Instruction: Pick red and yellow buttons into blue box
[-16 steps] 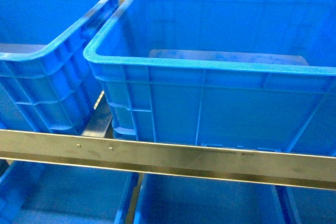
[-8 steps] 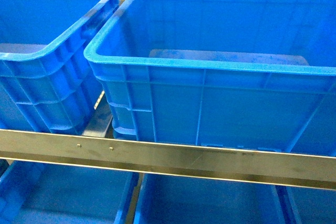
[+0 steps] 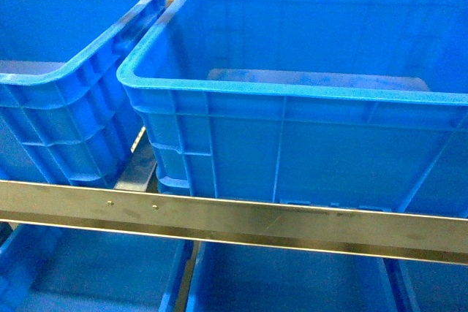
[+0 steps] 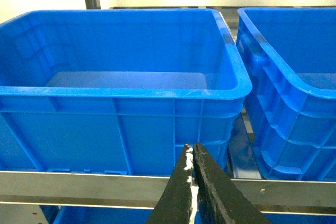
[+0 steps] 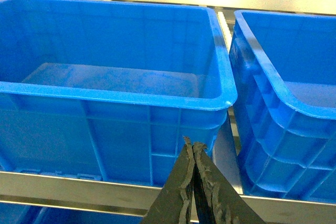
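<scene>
A large, open-topped blue plastic box (image 3: 307, 144) with ribbed walls and a rolled rim is sitting upright across the centre and right of the head frame, on a shelf behind a grey metal rail. What is showing of its smooth floor is bare. A second box of the same kind (image 3: 66, 100) is standing just beside it at the upper left. More blue boxes are lying along the bottom edge. The red-capped and yellow-capped push buttons are not showing in any view.
</scene>
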You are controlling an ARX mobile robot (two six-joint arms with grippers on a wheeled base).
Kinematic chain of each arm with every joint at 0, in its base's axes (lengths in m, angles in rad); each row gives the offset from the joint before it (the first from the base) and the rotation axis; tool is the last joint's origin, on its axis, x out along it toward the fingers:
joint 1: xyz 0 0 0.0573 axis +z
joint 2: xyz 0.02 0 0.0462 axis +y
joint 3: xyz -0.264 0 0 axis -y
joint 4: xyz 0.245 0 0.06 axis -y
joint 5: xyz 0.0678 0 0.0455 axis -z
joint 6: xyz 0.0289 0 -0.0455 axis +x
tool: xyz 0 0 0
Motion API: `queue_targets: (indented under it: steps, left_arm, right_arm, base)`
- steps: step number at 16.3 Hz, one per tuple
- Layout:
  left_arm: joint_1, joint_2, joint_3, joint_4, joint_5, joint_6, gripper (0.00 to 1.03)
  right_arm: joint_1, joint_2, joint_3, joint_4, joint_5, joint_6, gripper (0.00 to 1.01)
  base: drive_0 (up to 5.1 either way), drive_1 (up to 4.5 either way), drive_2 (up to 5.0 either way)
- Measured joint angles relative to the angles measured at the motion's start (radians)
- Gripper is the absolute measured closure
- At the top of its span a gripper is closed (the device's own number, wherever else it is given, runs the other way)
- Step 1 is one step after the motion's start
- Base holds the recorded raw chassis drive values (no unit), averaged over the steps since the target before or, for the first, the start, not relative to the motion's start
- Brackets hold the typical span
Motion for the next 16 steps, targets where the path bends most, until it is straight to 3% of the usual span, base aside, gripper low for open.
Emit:
queue_targets:
  steps: [4,10,12,13,14,16]
  left_arm:
    - [0.0,-0.053,0.0,-0.05,0.0,0.0,1.01]
    - [0.0,-0.23,0.0,-0.22,0.0,0.0,1.01]
    - [0.0,-0.334,0.0,-0.323,0.0,0.0,1.01]
    - [0.0,-0.403,0.001,-0.409,0.0,0.0,1.01]
    - [0.0,-0.529,0.005,-0.52,0.002,0.0,1.01]
    - [0.0,-0.53,0.0,-0.54,0.0,0.0,1.01]
  right_arm:
    - [0.0,-0.05,0.0,-0.05,0.0,0.0,0.99]
    - [0.0,-0.224,0.0,-0.213,0.0,0.0,0.99]
    - [0.0,-0.324,0.0,-0.314,0.0,0.0,0.99]
    - [0.0,-0.435,0.0,-0.471,0.0,0.0,0.99]
    - [0.0,-0.52,0.0,-0.518,0.0,0.0,0.99]
    - [0.0,-0.52,0.0,-0.518,0.0,0.0,0.99]
  base:
    - [0.0,0.0,0.0]
    - [0.0,0.0,0.0]
    - [0.0,0.0,0.0]
    - [0.0,0.0,0.0]
    - [0.0,0.0,0.0]
    - [0.0,0.0,0.0]
